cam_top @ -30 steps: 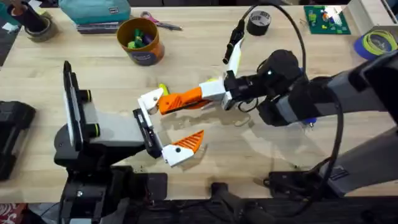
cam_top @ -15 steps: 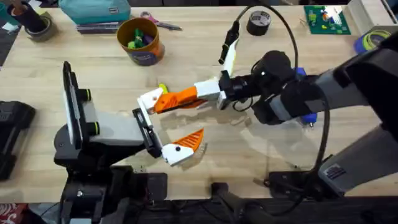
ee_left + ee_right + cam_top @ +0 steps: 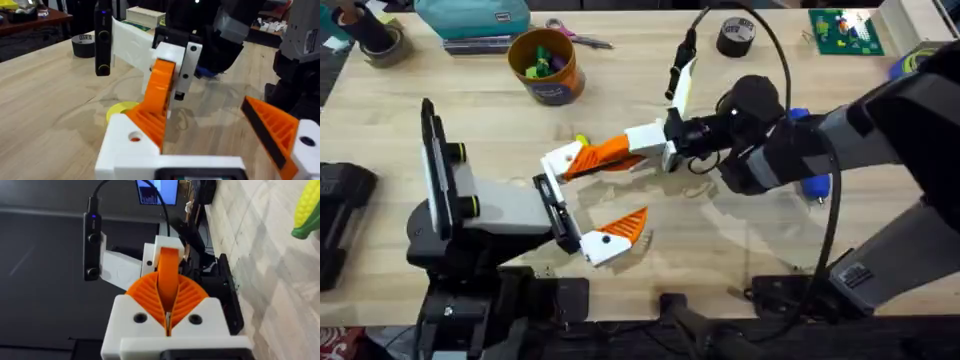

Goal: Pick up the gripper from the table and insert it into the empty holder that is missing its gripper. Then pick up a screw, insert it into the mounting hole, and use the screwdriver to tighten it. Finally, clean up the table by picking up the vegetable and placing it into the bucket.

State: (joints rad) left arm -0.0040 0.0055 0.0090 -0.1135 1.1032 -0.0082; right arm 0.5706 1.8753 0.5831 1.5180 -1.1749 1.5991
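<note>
While the right gripper (image 3: 620,152) is pinching the orange gripper (image 3: 588,156), w/ its far end touching the holder (image 3: 560,160), the left gripper (image 3: 575,205) is sitting spread apart.

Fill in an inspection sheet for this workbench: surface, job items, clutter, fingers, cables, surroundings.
Surface: wooden table, no spills seen.
Job's things: orange gripper tip at the holder; vegetable lying beside them; bucket upright at the back; screwdriver mostly hidden under the right arm.
Clutter: black tape roll, scissors, teal case.
Grippers: right gripper fingers shut on the orange gripper; left gripper open.
Cables: black cable arcs over the right arm.
Surroundings: lit monitor.
</note>
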